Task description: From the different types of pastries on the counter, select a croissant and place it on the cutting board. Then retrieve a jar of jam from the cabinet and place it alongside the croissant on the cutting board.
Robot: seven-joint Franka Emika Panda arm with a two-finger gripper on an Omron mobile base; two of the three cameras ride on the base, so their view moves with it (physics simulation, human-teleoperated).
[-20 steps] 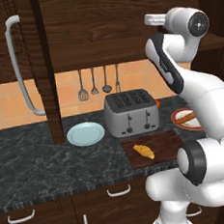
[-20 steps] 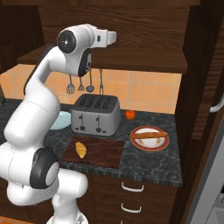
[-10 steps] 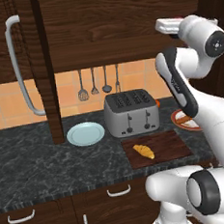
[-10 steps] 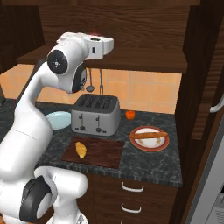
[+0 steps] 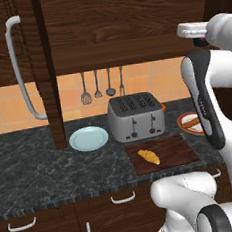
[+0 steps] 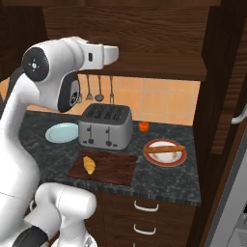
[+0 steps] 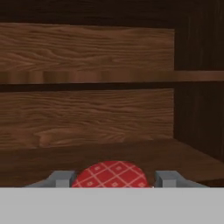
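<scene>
I am drawing back out of the cabinet with the jar of jam (image 7: 110, 175), its red lid sitting at six o'clock between my fingers (image 7: 61, 179), level so it clears the cabinet (image 7: 87, 118) shelf. The croissant (image 5: 149, 156) is lying on the cutting board (image 5: 176, 150), leaving room at three o'clock.
</scene>
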